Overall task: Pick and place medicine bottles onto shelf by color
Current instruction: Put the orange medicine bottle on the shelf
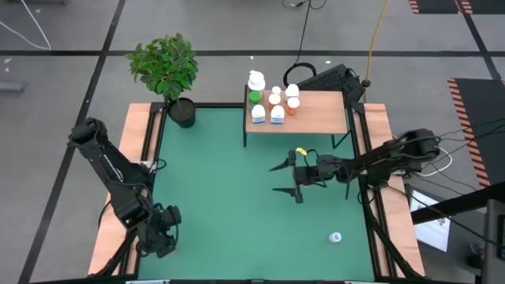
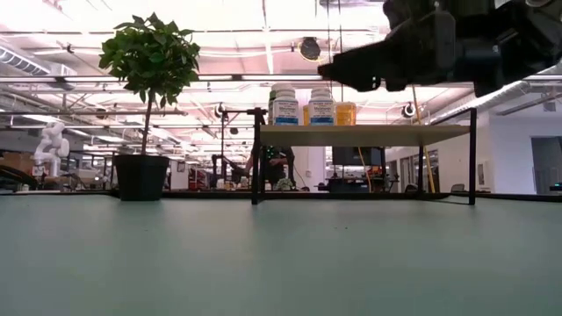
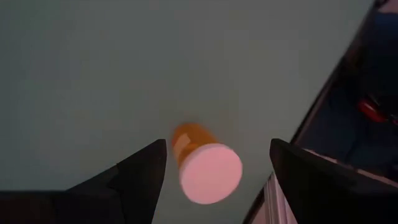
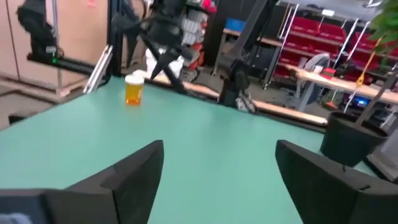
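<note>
The right pincer [image 1: 284,179] hangs wide and empty over the surface [image 1: 229,197], near the shelf [image 1: 316,114] carrying 8 bottles [image 1: 268,106]. The left pincer [image 3: 214,177] gapes above an orange bottle [image 3: 202,165] at the near left corner. A white bottle [image 1: 336,237] lies near right.

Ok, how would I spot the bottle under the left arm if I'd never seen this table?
Find the green mat, then its corner farthest from the shelf, where the left tool hangs open. Right beneath it stands a small orange bottle with a pale cap; the only other stray bottle on the mat is white.
</note>
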Controlling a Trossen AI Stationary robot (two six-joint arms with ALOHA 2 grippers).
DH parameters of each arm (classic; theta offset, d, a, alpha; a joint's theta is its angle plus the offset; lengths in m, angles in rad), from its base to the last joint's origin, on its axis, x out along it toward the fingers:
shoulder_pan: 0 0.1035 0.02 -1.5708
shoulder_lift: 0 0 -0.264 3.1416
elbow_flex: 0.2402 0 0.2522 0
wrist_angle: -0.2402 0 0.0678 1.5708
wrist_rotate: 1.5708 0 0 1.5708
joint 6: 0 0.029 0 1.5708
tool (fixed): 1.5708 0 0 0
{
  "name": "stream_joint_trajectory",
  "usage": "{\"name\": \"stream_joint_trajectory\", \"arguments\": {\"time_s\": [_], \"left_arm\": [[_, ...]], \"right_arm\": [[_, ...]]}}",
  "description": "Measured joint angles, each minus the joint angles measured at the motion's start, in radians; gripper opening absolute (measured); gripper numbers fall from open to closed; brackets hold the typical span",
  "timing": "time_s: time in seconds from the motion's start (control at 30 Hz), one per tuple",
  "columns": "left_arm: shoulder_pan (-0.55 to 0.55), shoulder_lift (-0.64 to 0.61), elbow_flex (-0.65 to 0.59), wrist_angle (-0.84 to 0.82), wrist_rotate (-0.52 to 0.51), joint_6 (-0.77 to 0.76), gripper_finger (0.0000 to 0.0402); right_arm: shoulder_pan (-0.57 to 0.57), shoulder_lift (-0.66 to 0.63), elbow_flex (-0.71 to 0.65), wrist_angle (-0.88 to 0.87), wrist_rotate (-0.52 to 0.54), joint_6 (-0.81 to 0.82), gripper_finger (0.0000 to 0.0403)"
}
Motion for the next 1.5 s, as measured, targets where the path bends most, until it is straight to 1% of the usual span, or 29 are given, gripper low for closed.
{"name": "stream_joint_trajectory", "arguments": {"time_s": [0.2, 0.3, 0.4, 0.5, 0.6, 0.67, 0.73, 0.93, 1.13, 1.27, 1.37, 1.5], "left_arm": [[-0.009, 0.047, 0.000, -0.013, -0.003, -0.040, 0.0290], [-0.014, 0.079, 0.000, -0.033, 0.033, -0.049, 0.0298], [-0.014, 0.101, 0.000, -0.056, 0.071, -0.060, 0.0324], [-0.014, 0.105, 0.000, -0.048, 0.084, -0.078, 0.0354], [-0.014, 0.106, 0.000, 0.011, 0.093, -0.080, 0.0377], [-0.017, 0.105, 0.000, 0.028, 0.107, -0.074, 0.0385], [-0.019, 0.106, 0.000, 0.016, 0.111, -0.078, 0.0387], [-0.024, 0.106, 0.000, -0.011, 0.110, -0.126, 0.0382], [-0.043, 0.105, 0.000, -0.010, 0.103, -0.161, 0.0383], [-0.063, 0.106, 0.000, -0.008, 0.077, -0.222, 0.0383], [-0.077, 0.123, 0.000, -0.003, 0.061, -0.257, 0.0383], [-0.091, 0.163, 0.000, 0.037, 0.064, -0.258, 0.0383]], "right_arm": [[0.000, 0.065, 0.034, 0.004, 0.000, -0.014, 0.0311], [0.000, 0.073, 0.042, 0.007, 0.000, -0.022, 0.0311], [0.000, 0.073, 0.047, 0.014, -0.001, -0.026, 0.0311], [0.000, 0.073, 0.047, 0.018, 0.000, -0.043, 0.0311], [-0.009, 0.073, 0.047, 0.018, -0.001, -0.048, 0.0311], [-0.020, 0.073, 0.047, 0.018, -0.001, -0.048, 0.0311], [-0.033, 0.073, 0.047, 0.019, -0.006, -0.048, 0.0311], [-0.067, 0.073, 0.047, 0.051, -0.081, -0.025, 0.0311], [-0.070, 0.073, 0.047, 0.054, -0.081, -0.038, 0.0311], [-0.080, 0.073, 0.047, 0.054, -0.081, -0.038, 0.0311], [-0.085, 0.073, 0.047, 0.054, -0.086, -0.038, 0.0311], [-0.088, 0.073, 0.047, 0.055, -0.105, -0.040, 0.0311]]}}
